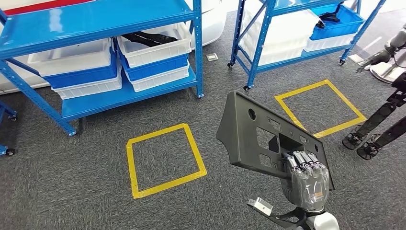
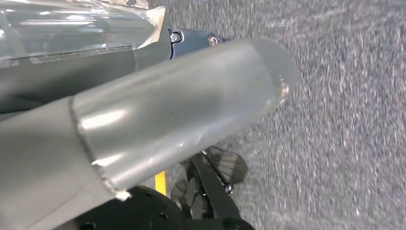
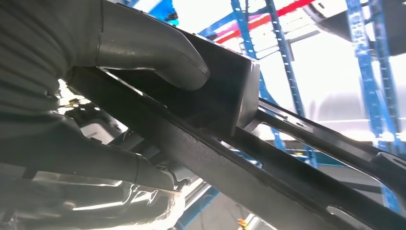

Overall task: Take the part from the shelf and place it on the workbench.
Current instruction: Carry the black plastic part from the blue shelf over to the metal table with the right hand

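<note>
The part (image 1: 258, 134) is a flat dark grey plastic panel with several cut-outs. In the head view it stands tilted above the grey carpet, right of centre. My right hand (image 1: 306, 179) grips its lower right edge, fingers wrapped over the front face. The right wrist view shows the grey thumb (image 3: 158, 52) pressing on a raised box of the part (image 3: 230, 158), whose dark ribs run across the picture. My left hand (image 2: 167, 110) hangs over the carpet with its thumb stretched out and nothing in it.
A blue shelf (image 1: 95, 28) with white and blue bins stands at the back left; one bin holds a black part (image 1: 148, 38). A second blue shelf (image 1: 287, 28) is at the back right. Two yellow tape squares (image 1: 163, 158) (image 1: 321, 108) mark the carpet. Another robot's dark legs (image 1: 378, 129) stand at the right.
</note>
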Controlling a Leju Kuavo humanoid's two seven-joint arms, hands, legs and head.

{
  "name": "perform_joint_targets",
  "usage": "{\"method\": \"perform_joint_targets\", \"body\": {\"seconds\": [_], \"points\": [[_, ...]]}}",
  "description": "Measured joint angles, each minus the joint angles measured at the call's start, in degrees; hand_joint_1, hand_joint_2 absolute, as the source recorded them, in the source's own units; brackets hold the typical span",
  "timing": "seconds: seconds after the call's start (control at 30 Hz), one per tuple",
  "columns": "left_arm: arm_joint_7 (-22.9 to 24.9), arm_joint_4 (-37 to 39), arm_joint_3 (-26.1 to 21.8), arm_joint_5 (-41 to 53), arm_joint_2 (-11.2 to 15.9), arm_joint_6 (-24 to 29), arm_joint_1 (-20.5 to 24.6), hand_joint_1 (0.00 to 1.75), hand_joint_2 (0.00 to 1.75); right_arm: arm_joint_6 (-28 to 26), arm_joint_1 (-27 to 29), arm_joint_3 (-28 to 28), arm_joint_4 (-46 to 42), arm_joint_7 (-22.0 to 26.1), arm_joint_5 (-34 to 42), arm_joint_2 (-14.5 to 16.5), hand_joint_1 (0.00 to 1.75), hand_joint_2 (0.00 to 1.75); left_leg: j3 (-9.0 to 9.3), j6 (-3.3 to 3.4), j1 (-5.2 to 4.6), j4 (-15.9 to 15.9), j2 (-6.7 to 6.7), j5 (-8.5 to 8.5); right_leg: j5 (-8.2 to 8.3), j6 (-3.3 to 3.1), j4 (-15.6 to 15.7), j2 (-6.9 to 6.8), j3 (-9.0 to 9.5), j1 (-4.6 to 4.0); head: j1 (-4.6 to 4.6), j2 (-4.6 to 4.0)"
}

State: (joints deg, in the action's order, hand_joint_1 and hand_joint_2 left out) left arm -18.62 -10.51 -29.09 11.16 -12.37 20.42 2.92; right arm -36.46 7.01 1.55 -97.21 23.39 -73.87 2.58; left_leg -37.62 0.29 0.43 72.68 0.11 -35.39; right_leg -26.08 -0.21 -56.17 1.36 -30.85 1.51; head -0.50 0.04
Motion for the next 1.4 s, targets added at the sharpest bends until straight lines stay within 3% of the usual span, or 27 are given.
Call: {"method": "perform_joint_targets", "body": {"seconds": [0.03, 0.07, 0.13, 0.17, 0.23, 0.3, 0.37, 0.43, 0.5, 0.53, 0.6, 0.67, 0.73, 0.8, 0.87, 0.93, 0.97, 1.03, 1.07, 1.1, 1.13, 1.17, 1.23, 1.27, 1.33, 1.4], "points": [[-0.27, 0.00, -0.07, -0.17, 0.01, -0.60, -0.04, 0.00, 0.00, 0.00, -0.01, 0.00, 0.21, 0.02, 0.10, 0.01, 1.75, 1.75, 0.07, -0.02, 0.10, 0.16, -0.10, 0.57, 0.04, 0.05, -0.10, 0.68, -0.08, 0.00, 0.02, 0.00], [-0.46, 0.00, -0.10, -0.27, 0.02, -1.01, -0.04, 0.00, 0.00, 0.00, -0.05, 0.00, 0.39, 0.03, 0.17, 0.01, 1.75, 1.75, 1.18, -0.01, 0.23, -1.86, -0.26, 2.14, 0.08, 0.12, -0.22, 1.38, -0.11, 0.04, 0.03, 0.00], [-0.66, 0.00, -0.15, -0.32, 0.02, -1.53, -0.02, 0.00, 0.00, 0.00, -0.27, 0.02, 0.68, 0.05, 0.28, 0.02, 1.75, 1.75, 4.94, 0.01, 0.62, -9.28, -2.15, 5.85, 0.11, 0.31, -0.59, 2.74, -0.24, 0.02, 0.04, 0.00], [-0.72, 0.00, -0.20, -0.32, 0.01, -1.64, -0.01, 0.00, 0.00, 0.00, -0.47, 0.03, 0.77, 0.07, 0.32, 0.03, 1.75, 1.75, 6.37, 0.02, 0.77, -12.34, -3.28, 6.83, 0.16, 0.54, -0.82, 3.40, -0.50, -0.08, 0.02, 0.00], [-0.78, 0.00, -0.29, -0.33, 0.03, -1.68, 0.03, 0.00, 0.00, 0.00, -0.76, 0.04, 0.88, 0.11, 0.41, 0.04, 1.75, 1.75, 7.26, 0.19, 0.68, -14.62, -4.44, 6.95, 0.50, 1.31, -0.97, 4.56, -1.30, -0.23, 0.02, 0.00], [-0.79, -0.01, -0.32, -0.34, 0.02, -1.56, 0.13, 0.00, 0.00, 0.00, -0.80, 0.05, 0.91, 0.17, 0.48, -0.01, 1.75, 1.75, 7.18, 0.93, 0.44, -15.03, -3.14, 7.31, 0.87, 2.24, -0.98, 5.38, -2.16, -0.12, 0.04, 0.00], [-0.79, -0.02, -0.34, -0.35, -0.03, -1.50, 0.15, 0.00, 0.00, 0.00, -0.88, 0.09, 0.95, 0.19, 0.54, -0.09, 1.75, 1.75, 7.11, 1.99, 0.44, -15.62, -1.60, 7.91, -0.29, 2.41, -3.32, 3.48, -3.79, -0.26, -0.17, 0.00], [-0.78, -0.02, -0.38, -0.41, -0.05, -1.68, 0.11, 0.00, 0.00, 0.00, -1.06, 0.15, 1.08, 0.20, 0.53, -0.14, 1.75, 1.75, 6.87, 2.62, 0.31, -15.85, -0.01, 8.20, -3.43, 1.93, -10.03, 0.53, -7.05, -0.43, -0.46, 0.00], [-0.75, -0.02, -0.53, -0.74, -0.02, -2.44, 0.05, 0.00, 0.00, 0.00, -1.12, 0.17, 1.36, 0.14, 0.34, -0.15, 1.75, 1.75, 6.64, 2.75, 0.11, -15.82, 1.68, 8.26, -5.79, 1.92, -16.59, -0.44, -9.83, -0.38, -0.55, 0.00], [-0.73, -0.02, -0.68, -0.93, -0.01, -2.94, 0.05, 0.00, 0.00, 0.00, -1.12, 0.18, 1.53, 0.09, 0.19, -0.16, 1.75, 1.75, 6.59, 2.75, 0.05, -15.81, 2.50, 8.27, -5.81, 2.19, -17.18, -0.66, -9.76, -0.35, -0.56, 0.00], [-0.72, -0.02, -0.93, -1.15, -0.06, -3.53, 0.09, 0.00, 0.00, 0.00, -1.17, 0.20, 1.80, -0.04, -0.09, -0.17, 1.75, 1.75, 6.67, 2.69, 0.03, -15.79, 4.00, 8.27, -3.78, 2.92, -11.66, -1.76, -6.18, -0.28, -0.58, 0.00], [-0.72, -0.02, -1.03, -1.35, -0.14, -3.68, 0.16, 0.00, 0.00, 0.00, -1.48, 0.27, 1.90, -0.17, -0.24, -0.17, 1.75, 1.75, 6.81, 2.34, -0.22, -15.71, 5.17, 8.18, -1.66, 2.99, -3.73, -4.43, -1.63, -0.53, -0.58, 0.00], [-0.69, -0.02, -1.16, -1.55, -0.16, -3.72, 0.23, 0.00, 0.00, 0.00, -1.84, 0.45, 1.98, -0.40, -0.30, -0.18, 1.75, 1.75, 6.90, 1.76, -0.55, -15.60, 6.22, 8.10, -0.86, 2.37, -0.62, -5.56, -0.17, -0.94, -0.46, 0.00], [-0.64, -0.02, -1.27, -1.58, -0.16, -3.64, 0.34, 0.00, 0.00, 0.00, -1.95, 0.58, 2.11, -0.62, -0.36, -0.26, 1.75, 1.75, 6.98, 1.16, -0.46, -15.55, 7.06, 7.97, -0.48, 1.72, -0.50, -4.25, -0.51, -0.82, -0.37, 0.00], [-0.61, -0.02, -1.39, -1.61, -0.15, -3.55, 0.43, 0.00, 0.00, 0.00, -2.07, 0.72, 2.23, -0.78, -0.44, -0.32, 1.75, 1.75, 6.39, 0.42, -0.10, -13.73, 5.16, 6.38, -0.07, 1.01, -0.31, -3.01, -0.57, -0.29, -0.29, 0.00], [-0.55, -0.02, -1.55, -1.63, -0.13, -3.50, 0.37, 0.00, 0.00, 0.01, -2.41, 1.08, 2.40, -0.95, -0.51, -0.27, 1.75, 1.75, 3.90, -0.09, 0.12, -7.69, 1.65, 2.55, 0.32, 0.34, -0.23, -1.82, -0.73, -0.02, -0.14, 0.00], [-0.51, -0.02, -1.63, -1.63, -0.13, -3.45, 0.28, 0.00, 0.00, 0.01, -2.55, 1.30, 2.54, -1.01, -0.55, -0.23, 1.75, 1.75, 2.17, -0.16, 0.15, -3.76, 0.60, 0.55, 0.48, 0.08, -0.24, -1.17, -0.90, -0.05, -0.10, 0.00], [-0.44, -0.01, -1.75, -1.65, -0.11, -3.37, 0.10, 0.00, 0.00, 0.01, -2.62, 1.59, 2.85, -1.09, -0.55, -0.21, 1.75, 1.75, 0.05, -0.19, 0.18, 0.95, -0.05, -0.87, 0.62, -0.10, -0.27, 0.28, -1.08, -0.13, -0.06, 0.00], [-0.44, -0.01, -1.78, -1.66, -0.11, -3.34, 0.06, 0.00, 0.00, 0.00, -2.61, 1.65, 3.02, -1.16, -0.55, -0.21, 1.75, 1.75, 0.31, -0.14, 0.23, 0.51, -0.15, 0.02, 0.68, -0.09, -0.30, 1.03, -1.09, -0.13, -0.05, 0.00], [-0.44, -0.01, -1.79, -1.67, -0.11, -3.33, 0.06, 0.00, 0.00, 0.00, -2.61, 1.68, 3.16, -1.23, -0.55, -0.22, 1.75, 1.75, 1.53, -0.04, 0.29, -1.96, -0.33, 1.76, 0.73, -0.03, -0.34, 1.78, -1.05, -0.11, -0.04, 0.00], [-0.44, -0.02, -1.80, -1.68, -0.11, -3.33, 0.08, 0.00, 0.00, 0.00, -2.65, 1.72, 3.26, -1.29, -0.56, -0.22, 1.75, 1.75, 3.30, 0.08, 0.40, -5.58, -1.06, 3.81, 0.78, 0.06, -0.40, 2.45, -1.02, -0.08, -0.02, 0.00], [-0.44, -0.02, -1.82, -1.68, -0.09, -3.33, 0.08, 0.00, 0.00, 0.00, -2.73, 1.76, 3.34, -1.33, -0.56, -0.22, 1.75, 1.75, 5.15, 0.22, 0.53, -9.44, -2.68, 5.52, 0.81, 0.21, -0.57, 3.09, -1.10, -0.19, -0.02, 0.00], [-0.43, -0.02, -1.87, -1.68, -0.03, -3.33, 0.10, 0.00, 0.00, 0.01, -3.00, 1.89, 3.43, -1.35, -0.59, -0.22, 1.75, 1.75, 7.22, 0.38, 0.59, -14.18, -5.01, 6.99, 1.00, 0.76, -0.88, 4.32, -1.74, -0.42, -0.08, 0.00], [-0.42, -0.02, -1.90, -1.68, -0.01, -3.33, 0.11, 0.00, 0.00, 0.01, -3.12, 1.96, 3.46, -1.36, -0.60, -0.23, 1.75, 1.75, 7.42, 0.53, 0.44, -14.90, -5.33, 7.02, 1.19, 1.18, -0.96, 4.97, -2.18, -0.45, -0.10, 0.00], [-0.41, -0.02, -1.91, -1.67, -0.06, -3.35, 0.17, 0.00, 0.00, 0.01, -3.17, 2.05, 3.47, -1.37, -0.60, -0.29, 1.75, 1.75, 7.34, 1.22, 0.24, -15.33, -3.76, 7.43, 1.54, 1.98, -1.12, 5.50, -3.15, -0.38, -0.10, 0.00], [-0.42, -0.02, -1.92, -1.64, -0.14, -3.37, 0.15, 0.00, 0.00, 0.00, -3.32, 2.08, 3.48, -1.49, -0.62, -0.39, 1.75, 1.75, 7.34, 2.05, 0.34, -15.90, -2.14, 8.01, 0.20, 2.07, -3.89, 3.12, -4.85, -0.50, -0.32, 0.00]]}}
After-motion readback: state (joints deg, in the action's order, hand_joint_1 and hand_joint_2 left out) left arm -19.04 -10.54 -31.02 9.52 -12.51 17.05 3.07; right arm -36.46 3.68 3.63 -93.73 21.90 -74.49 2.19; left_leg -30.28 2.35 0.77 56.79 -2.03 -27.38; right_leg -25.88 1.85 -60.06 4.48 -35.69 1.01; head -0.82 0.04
